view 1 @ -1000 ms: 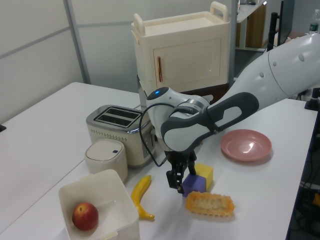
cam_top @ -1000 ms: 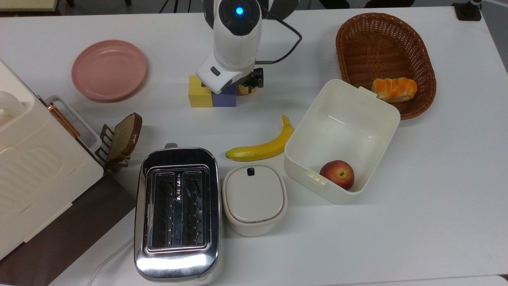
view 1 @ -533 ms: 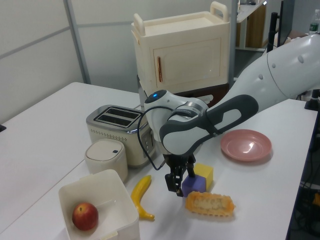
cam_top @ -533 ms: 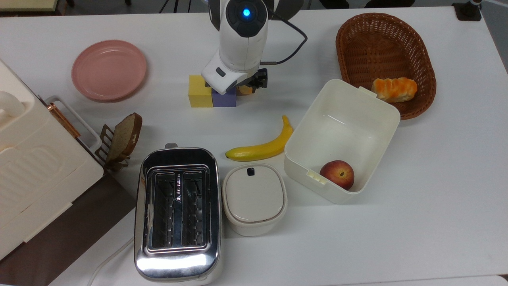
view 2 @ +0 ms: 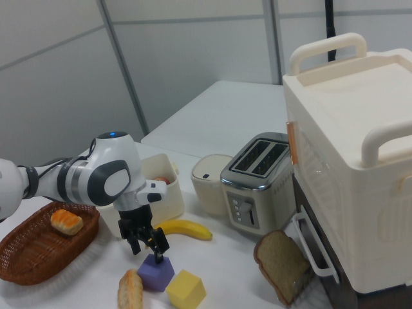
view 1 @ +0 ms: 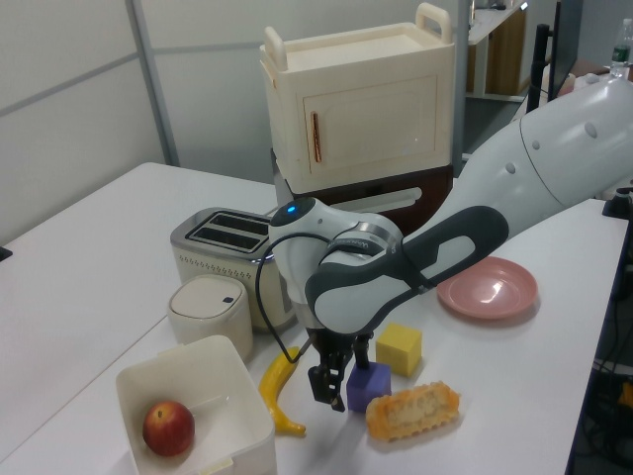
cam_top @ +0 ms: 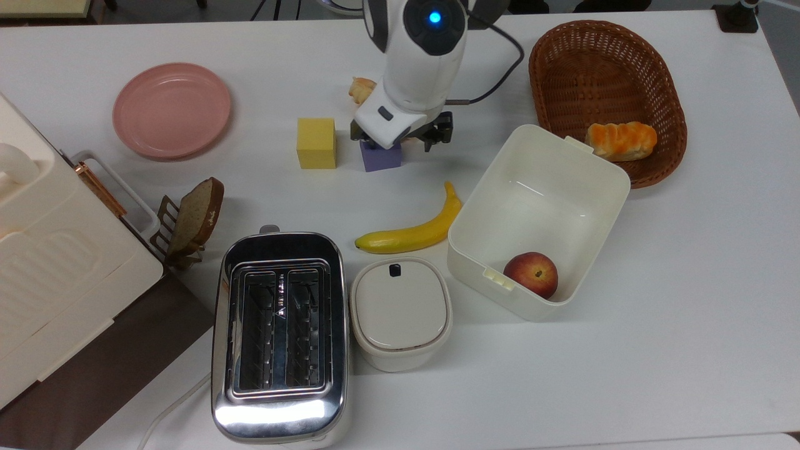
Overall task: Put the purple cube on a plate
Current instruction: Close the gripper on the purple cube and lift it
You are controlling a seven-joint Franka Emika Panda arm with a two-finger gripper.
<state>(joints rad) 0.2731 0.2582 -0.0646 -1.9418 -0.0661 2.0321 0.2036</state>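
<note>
The purple cube [cam_top: 381, 157] rests on the white table, a gap apart from the yellow cube [cam_top: 316, 143] on the top view's left. My gripper [view 2: 147, 251] is low at the purple cube [view 2: 156, 273], touching it or nearly so; in the left view my gripper [view 1: 331, 389] stands just left of the cube [view 1: 369, 387]. The arm's white wrist hides the cube's far part in the top view. The pink plate [cam_top: 172, 109] sits at the top view's far left with nothing on it, well away from the gripper.
A bread roll [view 1: 413, 411] lies next to the purple cube. A banana [cam_top: 412, 231], a white box [cam_top: 594, 169] holding a peach, a lidded pot [cam_top: 400, 312], a toaster [cam_top: 280, 337], a wicker basket [cam_top: 562, 56] and a cream cabinet [cam_top: 37, 250] stand around.
The arm swung toward the top view's right, and the purple cube slid with it, away from the yellow cube it had been touching. The bread roll now shows behind the arm.
</note>
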